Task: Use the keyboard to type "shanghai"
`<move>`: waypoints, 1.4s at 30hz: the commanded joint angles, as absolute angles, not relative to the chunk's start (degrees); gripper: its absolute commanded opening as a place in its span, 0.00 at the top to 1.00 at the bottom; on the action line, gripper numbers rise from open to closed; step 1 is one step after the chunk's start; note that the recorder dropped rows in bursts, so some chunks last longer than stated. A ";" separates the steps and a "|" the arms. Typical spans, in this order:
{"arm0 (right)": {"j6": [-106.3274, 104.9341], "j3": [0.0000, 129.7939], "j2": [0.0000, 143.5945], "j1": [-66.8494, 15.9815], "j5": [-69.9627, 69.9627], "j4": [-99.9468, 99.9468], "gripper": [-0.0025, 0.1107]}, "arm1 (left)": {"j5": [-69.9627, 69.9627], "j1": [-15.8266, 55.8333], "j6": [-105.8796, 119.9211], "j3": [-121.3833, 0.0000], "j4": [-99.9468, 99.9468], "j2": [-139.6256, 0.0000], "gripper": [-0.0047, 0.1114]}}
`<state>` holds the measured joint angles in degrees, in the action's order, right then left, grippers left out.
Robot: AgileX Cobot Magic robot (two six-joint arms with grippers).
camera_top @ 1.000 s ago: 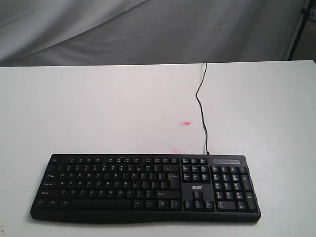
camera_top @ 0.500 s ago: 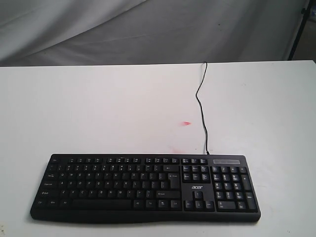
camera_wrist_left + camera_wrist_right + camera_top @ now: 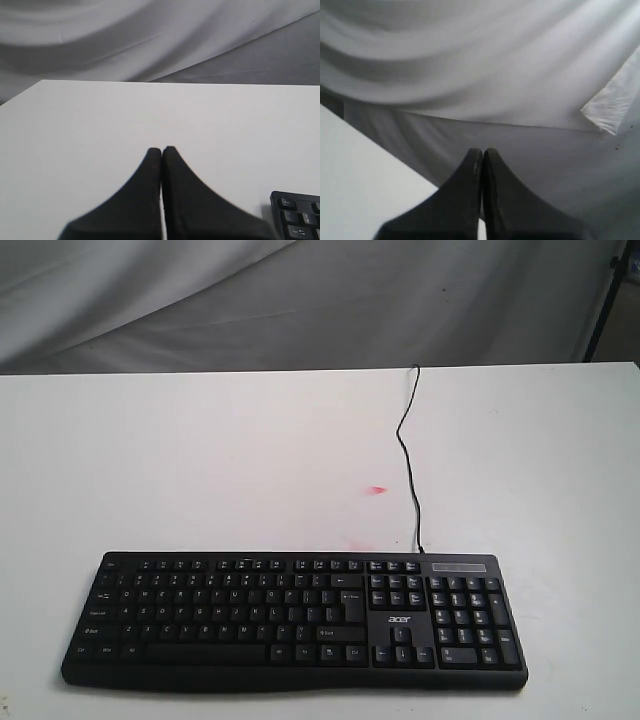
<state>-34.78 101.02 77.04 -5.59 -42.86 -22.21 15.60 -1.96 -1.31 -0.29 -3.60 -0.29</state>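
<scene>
The black keyboard (image 3: 295, 618) with white legends and an "acer" logo lies near the front edge of the white table (image 3: 200, 470). Its thin black cable (image 3: 408, 455) runs from the back edge toward the table's far side. Neither gripper shows in the exterior view. In the left wrist view my left gripper (image 3: 162, 148) is shut with nothing in it, held over bare table, and a corner of the keyboard (image 3: 297, 217) shows beside it. In the right wrist view my right gripper (image 3: 482, 149) is shut and empty, off the table's edge (image 3: 365, 175), facing the cloth.
A small red mark (image 3: 377, 489) and a fainter pink smear (image 3: 350, 540) lie on the table behind the keyboard. Grey-white cloth (image 3: 300, 300) hangs behind the table. A dark stand leg (image 3: 603, 300) shows at the far right.
</scene>
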 commanded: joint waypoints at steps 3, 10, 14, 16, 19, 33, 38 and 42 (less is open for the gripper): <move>-46.52 101.38 81.46 -5.16 -50.56 -30.47 0.98 | 15.24 -1.75 -1.39 0.00 -3.56 0.00 0.95; -56.48 101.38 85.97 -5.26 -59.63 -36.71 0.98 | 15.24 -1.75 -1.39 0.00 -3.56 0.00 0.95; -58.09 101.38 88.49 -5.26 -63.45 -36.83 0.98 | 15.24 -1.75 -1.39 0.00 -3.56 0.00 0.95; -58.39 101.06 89.45 -5.36 -63.86 -36.83 0.98 | 15.24 -1.75 -1.39 0.00 -3.56 0.00 0.95; -59.70 99.49 90.88 -6.34 -64.09 -36.57 0.98 | 15.24 -1.75 -1.39 0.00 -3.56 0.00 0.95; -71.43 83.56 96.28 -15.36 -51.65 -38.31 0.98 | 15.24 -1.75 -1.39 0.00 -3.56 0.00 0.95; -76.67 80.70 99.21 -17.91 -48.68 -46.29 0.98 | 15.24 -1.75 -1.39 0.00 -3.56 0.00 0.95; -79.56 79.85 101.93 -20.94 -47.58 -48.97 0.98 | 15.24 -1.75 -1.39 0.00 -3.56 0.00 0.95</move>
